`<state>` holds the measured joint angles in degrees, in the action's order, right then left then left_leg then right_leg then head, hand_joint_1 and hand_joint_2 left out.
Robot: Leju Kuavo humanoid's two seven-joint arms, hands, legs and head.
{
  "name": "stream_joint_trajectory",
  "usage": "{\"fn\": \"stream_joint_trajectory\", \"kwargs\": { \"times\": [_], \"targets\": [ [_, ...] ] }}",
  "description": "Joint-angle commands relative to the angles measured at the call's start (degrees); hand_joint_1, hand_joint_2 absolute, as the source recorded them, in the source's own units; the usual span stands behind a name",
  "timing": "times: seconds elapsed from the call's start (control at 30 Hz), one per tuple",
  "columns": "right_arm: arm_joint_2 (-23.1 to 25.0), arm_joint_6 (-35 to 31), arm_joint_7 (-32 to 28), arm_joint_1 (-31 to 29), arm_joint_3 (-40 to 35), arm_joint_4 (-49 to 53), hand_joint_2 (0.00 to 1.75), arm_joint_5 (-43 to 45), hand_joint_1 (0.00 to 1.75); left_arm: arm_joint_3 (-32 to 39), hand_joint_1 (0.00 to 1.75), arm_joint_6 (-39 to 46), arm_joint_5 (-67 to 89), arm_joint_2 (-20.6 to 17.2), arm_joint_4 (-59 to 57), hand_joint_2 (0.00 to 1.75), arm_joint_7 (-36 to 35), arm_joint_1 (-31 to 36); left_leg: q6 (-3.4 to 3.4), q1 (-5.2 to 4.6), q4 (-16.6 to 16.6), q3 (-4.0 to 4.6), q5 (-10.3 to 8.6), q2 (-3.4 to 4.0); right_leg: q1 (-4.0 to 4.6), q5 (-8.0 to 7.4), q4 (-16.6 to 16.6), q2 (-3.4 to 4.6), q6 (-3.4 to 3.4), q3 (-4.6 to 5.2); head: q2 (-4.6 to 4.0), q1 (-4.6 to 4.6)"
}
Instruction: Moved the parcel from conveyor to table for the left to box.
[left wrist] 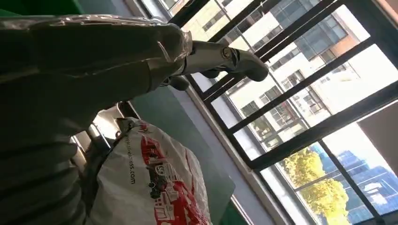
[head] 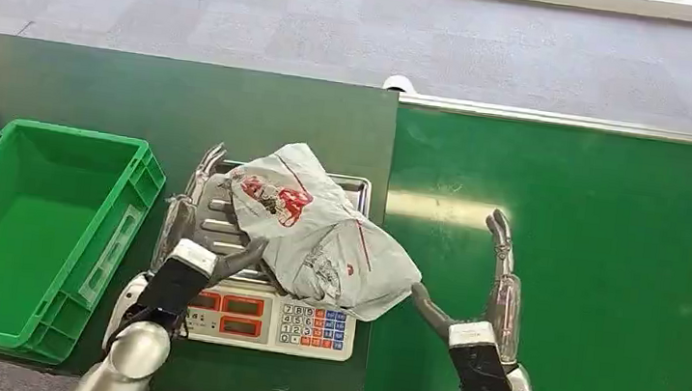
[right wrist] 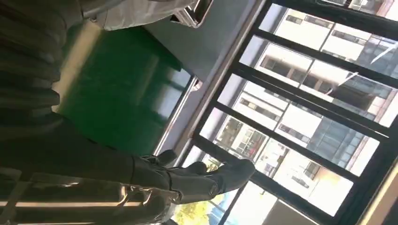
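**Greens, greys and a splash of red**

The parcel (head: 319, 227) is a pale grey plastic bag printed with a red picture and thin red lines; the left wrist view shows small dark lettering beside the red print. It lies on a scale (head: 271, 319) with a silvery ribbed tray, a white front, red number windows and keys in blue, white and orange. The crate (head: 126, 221) is bright green. The table (head: 139, 96) is dark green, the conveyor (head: 590, 241) a brighter green with a silver rail. The floor (head: 340, 30) is grey carpet squares. Both arms are silver with black wrists.
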<state>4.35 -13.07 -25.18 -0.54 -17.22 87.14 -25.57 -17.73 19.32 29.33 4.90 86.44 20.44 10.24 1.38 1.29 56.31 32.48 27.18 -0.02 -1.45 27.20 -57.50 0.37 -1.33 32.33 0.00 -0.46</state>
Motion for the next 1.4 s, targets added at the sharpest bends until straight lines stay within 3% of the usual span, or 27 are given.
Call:
{"fn": "stream_joint_trajectory", "kwargs": {
  "times": [0.03, 0.47, 0.67, 0.83, 1.0, 1.3, 1.33, 1.37, 1.4],
  "targets": [
    [-1.39, 1.15, -0.69, -5.4, -2.23, -8.29, 1.75, 0.91, 0.0, -1.22, 0.0, 0.46, 0.06, -1.3, -7.92, 1.75, -0.28, 4.41, -0.11, 0.0, -0.11, -0.13, -0.07, 0.07, 0.04, -0.1, 0.12, 0.03, 0.12, -0.11, 0.0, -0.02],
    [-1.93, 0.86, -0.64, -7.28, -3.41, -10.67, 1.75, 2.23, 0.0, -4.1, 0.0, -0.66, 3.4, -0.6, -16.46, 1.75, -2.09, 8.3, -0.11, -0.01, -0.12, -0.15, -0.06, -0.04, 0.03, -0.06, 0.13, -0.08, 0.12, -0.16, 0.0, 0.0],
    [-1.8, 0.71, -0.52, -9.8, -4.55, -12.63, 1.75, 3.35, 0.0, -6.14, 0.0, -1.46, 3.82, 2.31, -34.45, 1.75, -1.92, 16.04, -0.1, -0.01, -0.08, -0.08, -0.13, -0.16, 0.02, -0.09, 0.1, -0.19, 0.09, -0.12, 0.0, -0.02],
    [-1.64, 0.67, -0.37, -10.2, -4.72, -12.69, 1.75, 3.59, 0.0, -7.3, 0.0, -1.8, 4.43, 3.01, -37.76, 1.75, -2.23, 17.39, -0.11, -0.01, -0.08, -0.08, -0.13, -0.07, 0.02, -0.12, 0.1, -0.11, 0.12, -0.11, 0.0, -0.02],
    [-0.95, 0.08, 0.63, -10.29, -4.44, -11.97, 1.75, 3.67, 0.0, -10.97, 0.0, -1.97, 7.23, 6.8, -49.07, 1.75, -2.32, 20.88, -0.11, -0.02, -0.08, -0.1, -0.11, -0.16, 0.01, -0.08, 0.1, -0.2, 0.12, -0.16, 0.0, -0.02],
    [-0.85, -0.26, 0.67, -9.0, -3.75, -11.03, 1.75, 3.45, 0.0, -12.55, 0.0, -4.02, 7.73, 7.74, -52.26, 1.75, -1.98, 21.88, -0.08, -0.02, -0.05, -0.09, -0.1, -0.11, 0.01, -0.09, 0.07, -0.12, 0.1, -0.16, 0.0, 0.0],
    [-0.81, -0.3, 0.65, -8.81, -3.6, -10.87, 1.75, 3.39, 0.0, -12.8, 0.38, -4.2, 7.86, 7.86, -52.88, 1.75, -2.05, 22.03, -0.11, -0.02, -0.11, -0.09, -0.14, -0.12, 0.01, -0.13, 0.12, -0.16, 0.14, -0.17, 0.0, -0.02],
    [-0.71, -0.33, 0.63, -8.59, -3.36, -10.65, 1.75, 3.34, 0.0, -13.12, 1.61, -4.76, 7.97, 8.06, -53.78, 1.75, -1.99, 22.17, -0.1, -0.03, -0.1, -0.13, -0.11, -0.12, 0.0, -0.1, 0.11, -0.17, 0.12, -0.2, 0.0, -0.02],
    [-0.66, -0.32, 0.62, -8.59, -3.19, -10.58, 1.75, 3.31, 0.0, -13.38, 1.69, -4.99, 8.18, 8.12, -54.46, 1.75, -1.98, 22.35, -0.1, -0.03, -0.07, -0.14, -0.1, -0.16, 0.0, -0.09, 0.1, -0.19, 0.09, -0.23, 0.0, 0.0]
  ]
}}
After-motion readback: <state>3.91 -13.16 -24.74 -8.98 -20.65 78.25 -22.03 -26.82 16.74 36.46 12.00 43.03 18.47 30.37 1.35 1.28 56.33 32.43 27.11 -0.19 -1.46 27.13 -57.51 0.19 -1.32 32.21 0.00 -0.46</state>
